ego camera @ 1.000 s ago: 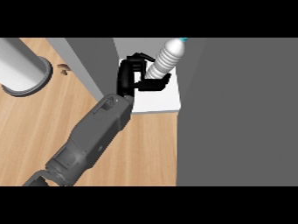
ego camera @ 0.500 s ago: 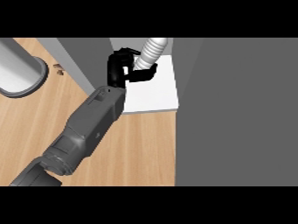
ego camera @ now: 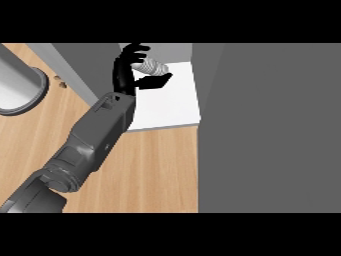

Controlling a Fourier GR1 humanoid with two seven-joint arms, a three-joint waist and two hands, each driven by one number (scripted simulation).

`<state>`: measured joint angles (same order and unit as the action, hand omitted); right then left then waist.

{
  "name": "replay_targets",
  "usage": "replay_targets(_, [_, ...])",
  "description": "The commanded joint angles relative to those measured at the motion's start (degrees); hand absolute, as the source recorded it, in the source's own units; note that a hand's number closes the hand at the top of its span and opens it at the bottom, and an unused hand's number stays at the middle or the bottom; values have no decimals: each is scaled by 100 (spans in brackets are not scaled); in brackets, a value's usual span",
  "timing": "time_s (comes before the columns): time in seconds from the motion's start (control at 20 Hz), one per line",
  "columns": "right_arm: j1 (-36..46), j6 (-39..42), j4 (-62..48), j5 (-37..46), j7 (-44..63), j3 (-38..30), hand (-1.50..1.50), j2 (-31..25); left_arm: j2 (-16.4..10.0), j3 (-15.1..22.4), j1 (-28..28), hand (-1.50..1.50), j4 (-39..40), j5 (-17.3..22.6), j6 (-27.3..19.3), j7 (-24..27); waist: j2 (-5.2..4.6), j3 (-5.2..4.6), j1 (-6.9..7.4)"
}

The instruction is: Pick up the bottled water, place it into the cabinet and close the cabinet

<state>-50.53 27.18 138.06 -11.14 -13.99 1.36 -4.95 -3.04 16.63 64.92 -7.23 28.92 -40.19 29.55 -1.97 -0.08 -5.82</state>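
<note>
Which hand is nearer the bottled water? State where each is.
Left. The left hand is open beside the bottled water, above the white cabinet shelf; the right hand is not in view.
</note>
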Motion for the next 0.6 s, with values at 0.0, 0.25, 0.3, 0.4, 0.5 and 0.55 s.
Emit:
replay_targets(0.0, [-325, 78, 619, -441, 302, 24, -150, -108, -94, 37, 219, -150, 248, -126, -177, 50, -15, -7, -58])
replay_targets(0.25, [-95, 152, 288, -482, 133, -37, -150, -117, 42, -88, 333, -150, 229, -55, 29, 141, -30, -4, -22])
replay_targets(0.3, [-317, 176, 436, -349, 112, 94, -150, -55, 149, 1, 365, -150, 276, -139, 270, 7, 15, -4, -24])
replay_targets(0.4, [-263, 125, 399, -477, 194, 68, -150, -60, 53, -128, 524, -150, 6, -30, 586, 210, -1, -7, 13])
replay_targets(0.5, [-117, 125, 226, -504, 126, -18, -150, -72, 16, -338, 463, -150, -218, 151, 883, 522, -4, -7, 96])
replay_targets(0.55, [-425, 244, 442, -536, 104, -3, -150, -123, -9, -387, 345, -150, -224, 181, 969, 684, 21, -8, 48])
